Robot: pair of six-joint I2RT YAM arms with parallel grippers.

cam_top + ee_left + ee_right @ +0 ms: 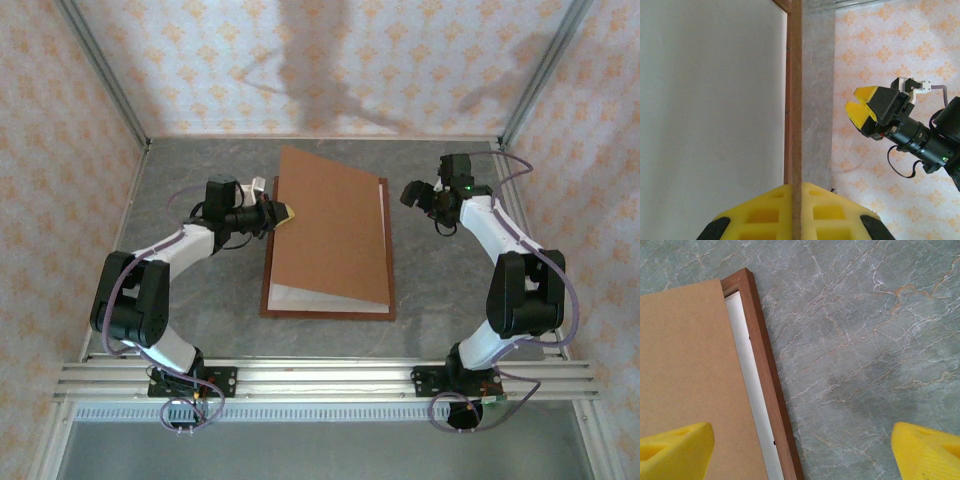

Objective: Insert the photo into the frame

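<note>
The grey marbled table spreads under both arms. On it, between the two grippers, the frame lies flat: a thin reddish-brown wooden rectangle, to the right of the left gripper and to the left of the right one.

Over the frame leans the backing board, plain brown and nearly as large as the frame. It is tilted. The edge at the left gripper is lifted clear of the frame, and the opposite edge sits down along the rail nearest the right gripper.

Beneath the board, inside the frame, lies a white sheet. It shows as a wedge at the near end and as a narrow strip beside the rail on the right gripper's side. Whether this sheet is the photo turned face down cannot be told.

The left gripper is clamped on the raised edge of the backing board. In the left wrist view its yellow fingers sit on either side of the board, which runs edge-on straight away from them, with the white sheet off to one side.

The right gripper hovers just beyond the frame's far right corner, touching nothing. Its jaws stand wide apart. In the right wrist view one yellow fingertip is over the board and the other over bare table, with the frame's rail between them.
</note>
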